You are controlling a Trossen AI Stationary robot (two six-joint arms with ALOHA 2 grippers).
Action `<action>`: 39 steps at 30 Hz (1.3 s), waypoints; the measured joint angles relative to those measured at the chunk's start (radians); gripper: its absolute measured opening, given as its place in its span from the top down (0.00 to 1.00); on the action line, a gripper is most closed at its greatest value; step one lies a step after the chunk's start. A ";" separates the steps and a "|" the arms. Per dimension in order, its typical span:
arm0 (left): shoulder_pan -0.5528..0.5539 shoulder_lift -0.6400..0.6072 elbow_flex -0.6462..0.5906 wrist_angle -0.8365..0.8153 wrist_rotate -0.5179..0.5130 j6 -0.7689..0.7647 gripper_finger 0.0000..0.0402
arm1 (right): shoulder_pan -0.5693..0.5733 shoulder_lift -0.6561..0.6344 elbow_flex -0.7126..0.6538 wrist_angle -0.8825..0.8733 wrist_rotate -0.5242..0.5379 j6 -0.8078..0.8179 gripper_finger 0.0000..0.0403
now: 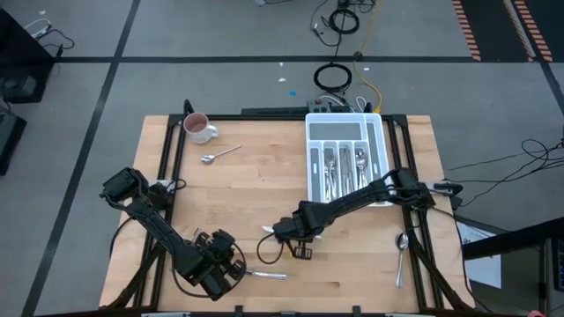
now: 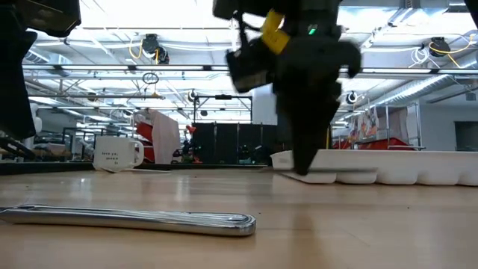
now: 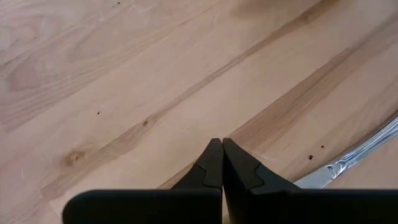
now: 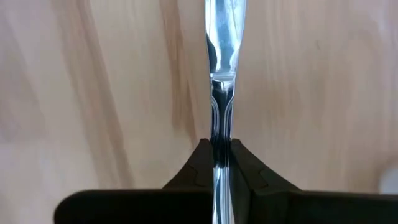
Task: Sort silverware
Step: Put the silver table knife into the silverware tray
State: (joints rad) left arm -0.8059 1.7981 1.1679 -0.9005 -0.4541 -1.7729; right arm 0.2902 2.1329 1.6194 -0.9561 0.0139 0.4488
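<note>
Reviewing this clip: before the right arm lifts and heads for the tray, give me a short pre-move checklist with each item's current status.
1. Right gripper shut on the knife: ok.
2. Knife centred between the fingers, as the right wrist view shows: ok.
3. Left gripper shut, empty, near the table's front edge, clear of the route: ok.
4. Tray compartments reachable, nothing lying across them: ok.
5. Which compartment holds knives: cannot tell.
6. Knife already off the table: cannot tell.

Right gripper [image 4: 221, 163] low at mid-table, fingers clamped; left gripper [image 3: 222, 163] closed, near front.
</note>
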 joint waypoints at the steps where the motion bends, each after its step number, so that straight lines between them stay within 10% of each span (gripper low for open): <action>1: 0.000 0.000 0.000 0.000 0.000 0.000 1.00 | -0.001 -0.009 0.001 -0.016 -0.001 0.008 1.00; 19: -0.002 0.000 0.000 -0.008 0.000 0.003 1.00 | -0.275 -0.297 -0.034 -0.331 0.214 0.037 1.00; 29: -0.002 0.000 0.000 -0.025 -0.002 0.007 1.00 | -0.490 -0.666 -0.413 -0.254 0.268 0.269 1.00; 39: 0.009 0.000 0.000 -0.036 -0.033 0.009 1.00 | -0.460 -0.793 -0.705 0.049 0.246 0.639 1.00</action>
State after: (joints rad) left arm -0.7966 1.7981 1.1675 -0.9370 -0.4870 -1.7641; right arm -0.1700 1.3396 0.9140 -0.9076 0.2600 1.0880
